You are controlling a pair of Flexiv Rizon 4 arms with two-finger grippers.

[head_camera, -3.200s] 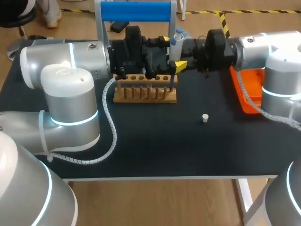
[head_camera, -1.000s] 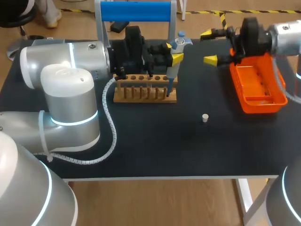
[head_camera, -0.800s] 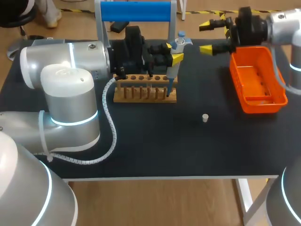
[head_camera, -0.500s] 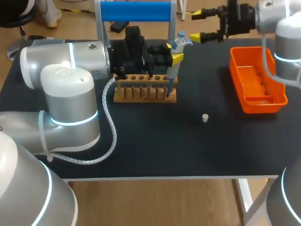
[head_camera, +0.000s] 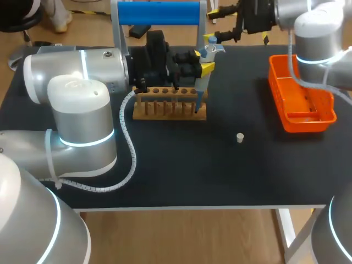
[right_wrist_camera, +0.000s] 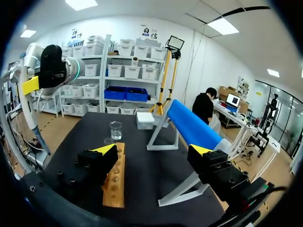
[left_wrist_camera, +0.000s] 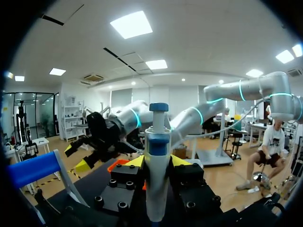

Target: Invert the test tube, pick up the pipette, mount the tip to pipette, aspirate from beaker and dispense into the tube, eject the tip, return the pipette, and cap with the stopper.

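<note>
While the left pincer point(head_camera: 200, 60) was clenched on the pipette point(head_camera: 201, 83), a yellow tip pressing its body from either side, the pickup step looked done. And look where the pipette's lower end pointed: straight down from that pincer, at the end of the rack point(head_camera: 165, 110) right under it. Mounting a tip, or dispensing into the tube? I could not tell, and no tube showed clearly.

What was plainly left: the stopper point(head_camera: 240, 137) lay loose on the table point(head_camera: 181, 170), well apart from both pincers, so capping was not done, and the pipette was not returned.

The right pincer point(head_camera: 213, 25) hung spread wide with nothing between its fingers, just beyond the pipette's head. Below and ahead of it lay the rack, with the beaker point(right_wrist_camera: 115, 130) past the rack's far end. The orange tray point(head_camera: 300, 99) sat behind that pincer, likely meant for the spent tip.

Watch the blue stand point(head_camera: 159, 12): it stood just beside the right pincer, with the pipette's head near its fingers too. Tight quarters for any move, I judged.
</note>
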